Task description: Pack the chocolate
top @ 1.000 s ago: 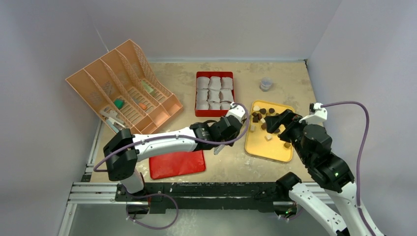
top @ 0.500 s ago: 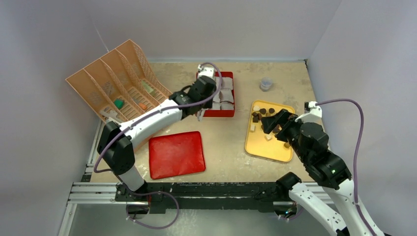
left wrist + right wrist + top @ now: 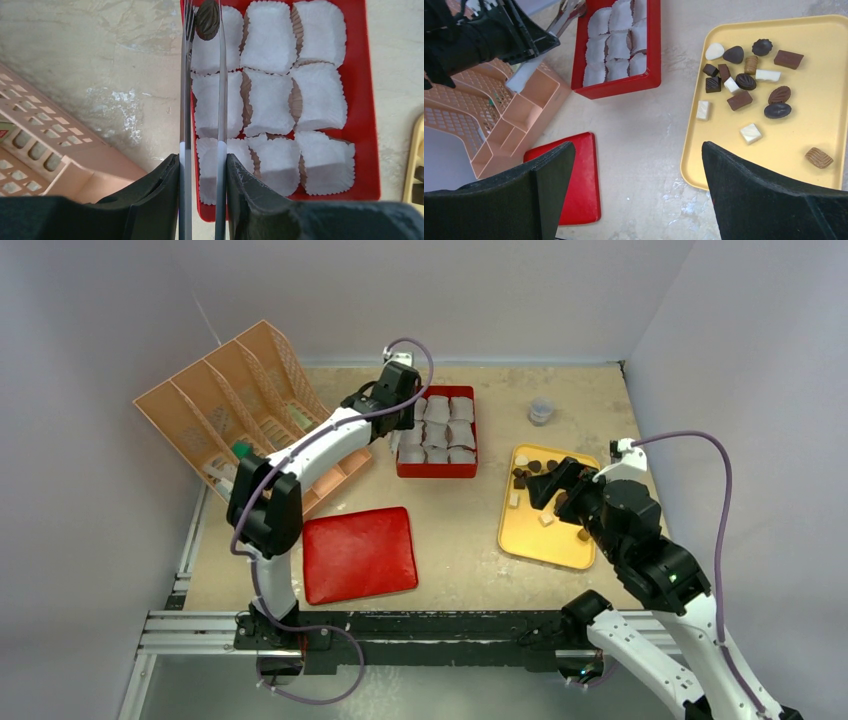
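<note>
Left fingers (image 3: 152, 200) pinch tweezers (image 3: 185, 100) (chocolate (image 3: 207, 20) at the tip); right fingers (image 3: 754, 195) spread wide, empty.

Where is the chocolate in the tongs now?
Left wrist view, top centre: the dark chocolate sits pinched at the tip of the tongs, above the top-left paper cup in the red box.

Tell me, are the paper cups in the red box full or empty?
Empty, as far as visible: the paper cups show only white paper. One dark chocolate is pinched in the tongs above a corner cup.
</note>
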You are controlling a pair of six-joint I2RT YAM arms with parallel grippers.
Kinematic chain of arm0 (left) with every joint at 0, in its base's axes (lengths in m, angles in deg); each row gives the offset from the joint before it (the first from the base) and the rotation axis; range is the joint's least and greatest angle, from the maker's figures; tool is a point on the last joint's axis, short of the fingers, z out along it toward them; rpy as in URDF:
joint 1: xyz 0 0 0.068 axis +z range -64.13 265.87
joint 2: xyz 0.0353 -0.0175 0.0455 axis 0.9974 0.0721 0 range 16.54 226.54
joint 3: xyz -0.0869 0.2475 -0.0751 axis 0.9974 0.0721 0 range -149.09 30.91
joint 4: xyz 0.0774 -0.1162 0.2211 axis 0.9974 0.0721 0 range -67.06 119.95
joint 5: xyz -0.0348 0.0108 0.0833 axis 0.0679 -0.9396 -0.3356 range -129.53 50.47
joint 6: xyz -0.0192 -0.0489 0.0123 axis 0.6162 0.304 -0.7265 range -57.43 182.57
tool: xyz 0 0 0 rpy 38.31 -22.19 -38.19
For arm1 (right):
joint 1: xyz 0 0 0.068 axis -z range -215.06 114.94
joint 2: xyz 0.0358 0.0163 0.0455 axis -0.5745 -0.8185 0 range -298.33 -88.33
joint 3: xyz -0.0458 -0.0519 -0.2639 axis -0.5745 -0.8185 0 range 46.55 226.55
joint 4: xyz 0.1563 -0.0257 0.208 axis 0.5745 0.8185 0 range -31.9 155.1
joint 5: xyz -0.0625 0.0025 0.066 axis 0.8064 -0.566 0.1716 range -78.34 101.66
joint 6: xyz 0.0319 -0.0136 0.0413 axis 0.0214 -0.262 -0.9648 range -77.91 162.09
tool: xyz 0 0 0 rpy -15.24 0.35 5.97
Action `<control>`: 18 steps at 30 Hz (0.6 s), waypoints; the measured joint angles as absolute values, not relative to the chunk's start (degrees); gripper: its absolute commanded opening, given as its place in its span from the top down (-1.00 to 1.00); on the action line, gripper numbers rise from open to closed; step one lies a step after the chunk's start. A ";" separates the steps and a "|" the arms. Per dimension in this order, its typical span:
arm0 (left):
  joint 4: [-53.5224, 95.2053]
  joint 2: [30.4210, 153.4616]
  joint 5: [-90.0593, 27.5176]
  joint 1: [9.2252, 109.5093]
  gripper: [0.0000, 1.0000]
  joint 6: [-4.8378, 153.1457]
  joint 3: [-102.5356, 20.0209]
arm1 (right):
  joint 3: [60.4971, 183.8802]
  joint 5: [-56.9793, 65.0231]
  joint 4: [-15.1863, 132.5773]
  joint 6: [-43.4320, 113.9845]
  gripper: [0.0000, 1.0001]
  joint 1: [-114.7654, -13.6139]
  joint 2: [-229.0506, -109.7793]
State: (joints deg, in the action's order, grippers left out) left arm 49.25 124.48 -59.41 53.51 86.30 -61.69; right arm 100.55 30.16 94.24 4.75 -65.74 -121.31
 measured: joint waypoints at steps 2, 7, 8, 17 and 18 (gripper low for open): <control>49.23 126.03 -58.71 53.97 0.48 85.71 -62.10 | 100.64 30.16 94.24 4.70 -0.98 -65.74 -121.31; 49.23 128.17 -57.66 54.45 0.45 85.01 -62.56 | 100.64 30.32 94.24 4.60 -0.98 -65.74 -121.33; 49.21 128.43 -57.51 54.53 0.45 84.75 -62.60 | 100.64 30.41 94.24 4.60 -0.98 -65.74 -121.33; 49.14 129.50 -56.31 55.61 0.33 83.81 -63.13 | 101.32 32.18 94.22 5.10 -0.98 -65.74 -122.31; 49.14 129.70 -56.26 55.67 0.32 83.76 -63.41 | 101.43 32.26 94.24 5.23 -0.98 -65.74 -122.33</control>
